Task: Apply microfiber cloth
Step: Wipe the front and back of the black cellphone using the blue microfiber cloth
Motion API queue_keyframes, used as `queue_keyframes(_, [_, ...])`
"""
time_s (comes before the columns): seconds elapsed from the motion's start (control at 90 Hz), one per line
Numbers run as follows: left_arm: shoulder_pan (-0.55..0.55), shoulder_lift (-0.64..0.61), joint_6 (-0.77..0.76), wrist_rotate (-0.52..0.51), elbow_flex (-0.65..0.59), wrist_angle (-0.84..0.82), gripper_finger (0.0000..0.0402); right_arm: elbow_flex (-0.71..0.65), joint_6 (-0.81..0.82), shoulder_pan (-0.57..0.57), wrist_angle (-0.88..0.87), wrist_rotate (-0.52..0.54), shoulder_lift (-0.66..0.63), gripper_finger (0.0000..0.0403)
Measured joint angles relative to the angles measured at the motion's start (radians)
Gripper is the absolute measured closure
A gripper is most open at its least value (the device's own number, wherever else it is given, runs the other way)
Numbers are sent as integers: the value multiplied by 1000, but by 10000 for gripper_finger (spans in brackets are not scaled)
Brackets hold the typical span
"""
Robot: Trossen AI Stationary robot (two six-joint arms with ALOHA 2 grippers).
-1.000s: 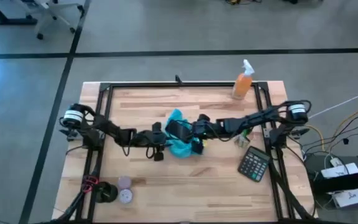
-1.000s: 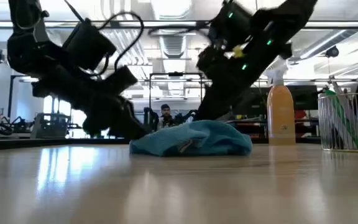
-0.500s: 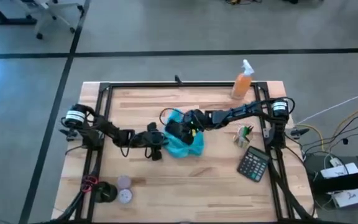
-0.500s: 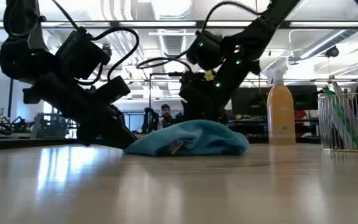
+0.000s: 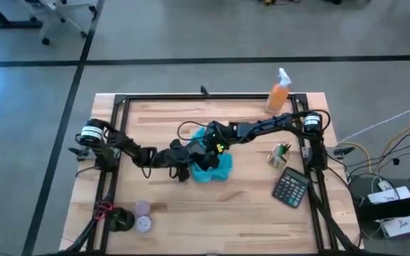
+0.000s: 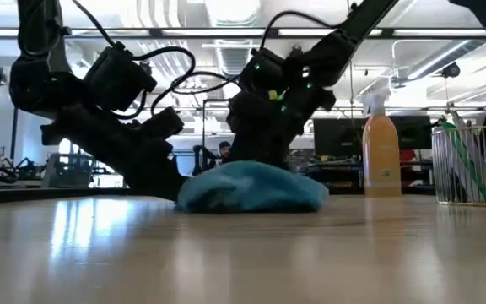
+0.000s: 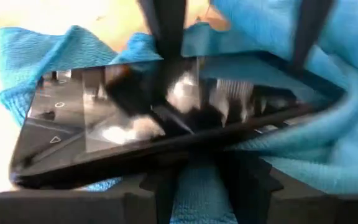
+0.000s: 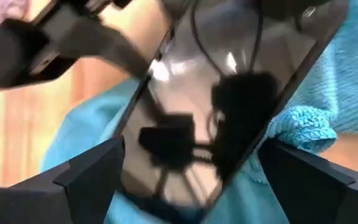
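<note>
Since the earlier frame the right gripper has moved left over the wrinkly turquoise microfiber cloth, meeting the left gripper at the glossy black rectangular phone; wiping seems underway, next needing pressure, finger states unclear.

Microfiber cloth: bright turquoise, crumpled in low mound at table centre, bunched around black phone

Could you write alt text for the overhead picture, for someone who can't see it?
Two dark robot arms meet over a turquoise microfiber cloth at the centre of a wooden table. An orange spray bottle, a calculator and a pen cup stand on the right.
</note>
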Motion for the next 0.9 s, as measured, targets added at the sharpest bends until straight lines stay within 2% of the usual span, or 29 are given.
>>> queue_keyframes(0.189, [0,-7,4,3,2,1,285,1,-7,-27,-42,14,-12,55])
queue_keyframes(0.422, [1,-36,35,11,3,20,293,8,-58,10,-41,32,-27,55])
queue_keyframes(0.556, [1,-53,62,27,13,8,297,61,-94,70,-67,181,-52,55])
queue_keyframes(0.7, [0,-58,93,78,54,19,299,111,-146,159,-132,416,-48,55])
queue_keyframes(0.789, [0,-59,117,106,80,12,297,118,-101,206,-121,561,-47,55])
queue_keyframes(0.9, [0,-60,149,114,110,-12,292,114,-50,247,-132,648,-27,55])
